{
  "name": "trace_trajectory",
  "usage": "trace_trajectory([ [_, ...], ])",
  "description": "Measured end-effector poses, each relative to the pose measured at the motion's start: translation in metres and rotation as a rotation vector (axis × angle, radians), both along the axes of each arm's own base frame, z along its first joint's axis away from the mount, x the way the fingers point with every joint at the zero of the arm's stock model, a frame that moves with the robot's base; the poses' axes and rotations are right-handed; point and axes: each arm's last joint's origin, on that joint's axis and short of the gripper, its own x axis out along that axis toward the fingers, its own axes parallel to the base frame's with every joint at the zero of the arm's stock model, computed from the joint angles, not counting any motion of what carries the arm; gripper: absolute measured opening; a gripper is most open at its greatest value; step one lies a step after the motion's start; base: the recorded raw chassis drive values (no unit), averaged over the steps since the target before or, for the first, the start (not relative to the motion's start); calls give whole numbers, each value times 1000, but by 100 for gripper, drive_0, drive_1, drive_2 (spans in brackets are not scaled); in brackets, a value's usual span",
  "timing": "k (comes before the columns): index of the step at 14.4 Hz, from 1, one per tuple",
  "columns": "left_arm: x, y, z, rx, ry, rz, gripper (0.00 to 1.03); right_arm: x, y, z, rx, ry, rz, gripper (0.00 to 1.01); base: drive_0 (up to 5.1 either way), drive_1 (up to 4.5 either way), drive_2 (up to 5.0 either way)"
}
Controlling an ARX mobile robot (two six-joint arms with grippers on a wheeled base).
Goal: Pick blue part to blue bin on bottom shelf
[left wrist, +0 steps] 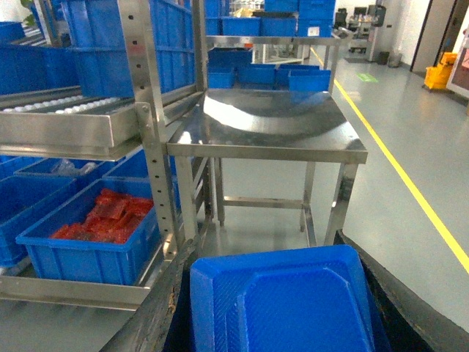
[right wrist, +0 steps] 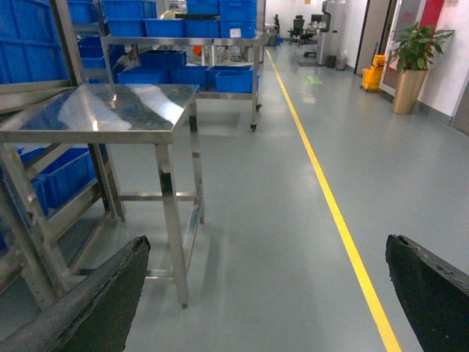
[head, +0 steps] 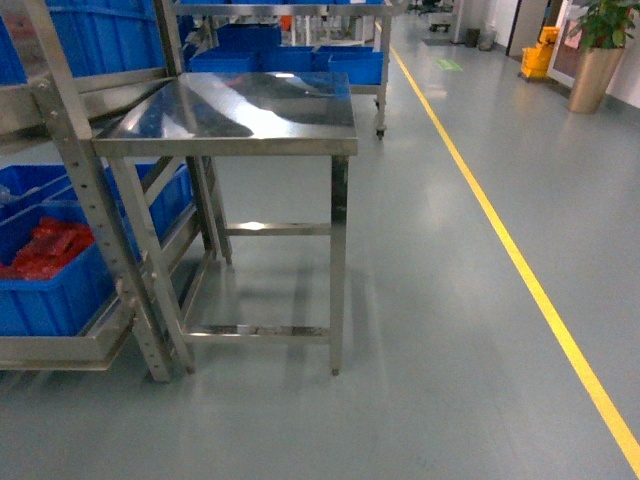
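In the left wrist view a blue part (left wrist: 286,304), a flat moulded tray-like piece, fills the space between my left gripper's (left wrist: 267,246) black fingers (left wrist: 165,301), which are shut on it. Ahead and to the left, a blue bin (left wrist: 95,253) holding red pieces sits on the bottom shelf (left wrist: 73,290). The head view shows the same blue bin (head: 45,290) on the bottom shelf (head: 60,350), and neither gripper. My right gripper (right wrist: 267,242) hangs open over bare floor with nothing between its fingers (right wrist: 110,293).
A small steel table (head: 235,140) stands beside the rack's perforated upright (head: 100,230). More blue bins (left wrist: 15,205) sit further left on the bottom shelf and on upper tiers. A yellow floor line (head: 520,260) runs along the right. A second rack with bins (right wrist: 183,44) stands behind.
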Motion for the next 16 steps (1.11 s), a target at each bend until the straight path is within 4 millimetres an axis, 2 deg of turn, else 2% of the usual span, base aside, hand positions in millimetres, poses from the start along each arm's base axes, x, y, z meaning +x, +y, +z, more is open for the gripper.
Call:
trace_trajectory([
  [10,0,0,0,-1,-2,1,45,0,0,0,0,-2,0,98,3,391,-385],
  [16,0,0,0,-1,-1,1,45,0,0,0,0,-2,0,98,0,0,0],
])
